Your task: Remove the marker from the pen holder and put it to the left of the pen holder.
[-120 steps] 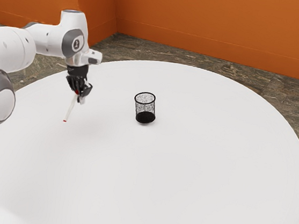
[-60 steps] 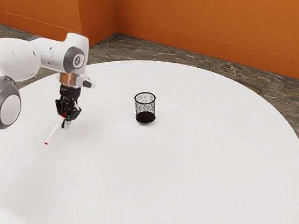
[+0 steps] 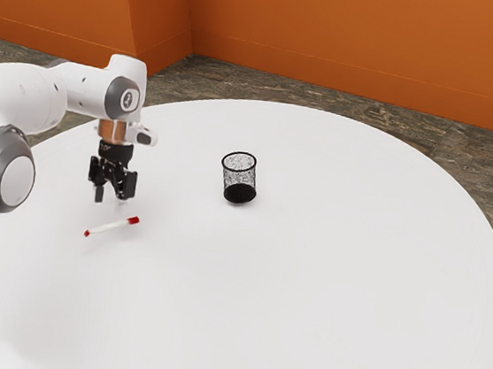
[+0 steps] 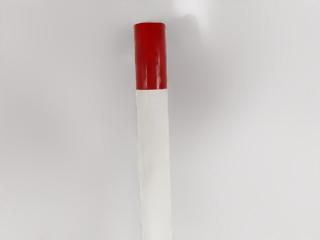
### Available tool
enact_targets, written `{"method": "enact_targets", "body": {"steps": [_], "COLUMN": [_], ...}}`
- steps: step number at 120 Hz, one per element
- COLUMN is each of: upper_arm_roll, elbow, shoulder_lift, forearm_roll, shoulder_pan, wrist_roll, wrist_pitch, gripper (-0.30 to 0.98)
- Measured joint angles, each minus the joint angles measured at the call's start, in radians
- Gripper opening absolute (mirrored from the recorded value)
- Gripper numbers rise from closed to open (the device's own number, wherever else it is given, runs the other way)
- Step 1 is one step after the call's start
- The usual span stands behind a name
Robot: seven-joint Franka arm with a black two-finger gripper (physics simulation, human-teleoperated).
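- The slim white plastic-looking marker with red ends [image 3: 112, 226] lies at a slant on the exterior view's left of the black wire-mesh pen holder [image 3: 240, 179], well apart from it; whether it touches down along its whole length I can't tell.
- The black two-finger pincer [image 3: 113, 194] is on that same side of the pen holder, just over the marker, its fingers apart and gripping nothing.
- I judge the marker light, stiff and hard to harm, but smooth and round, so apt to roll or slip.
- If it needs picking up again, the best hold is square across the middle of the white barrel [image 4: 154, 160], not on the red cap [image 4: 150, 57], where it might swivel.
- The round white worktop [image 3: 288, 287] under the pen holder looks smooth and matt, with little to stop a roll.
- Beyond the pen holder are a grey-brown stone-look floor [image 3: 463, 156] and an orange wall [image 3: 334, 43].
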Motion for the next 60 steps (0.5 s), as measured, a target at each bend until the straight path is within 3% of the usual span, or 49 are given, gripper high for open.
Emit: {"method": "enact_targets", "body": {"steps": [34,60], "upper_arm_roll": [-0.003,-0.023], "elbow": [-0.006,-0.048], "shoulder_lift": [-0.049,-0.268], "forearm_roll": [-0.008,-0.117], "shoulder_pan": [0.000,0.000], "wrist_roll": [0.000,-0.002], "wrist_pitch": [0.029,0.148], "gripper": [0.65,0.67]}}
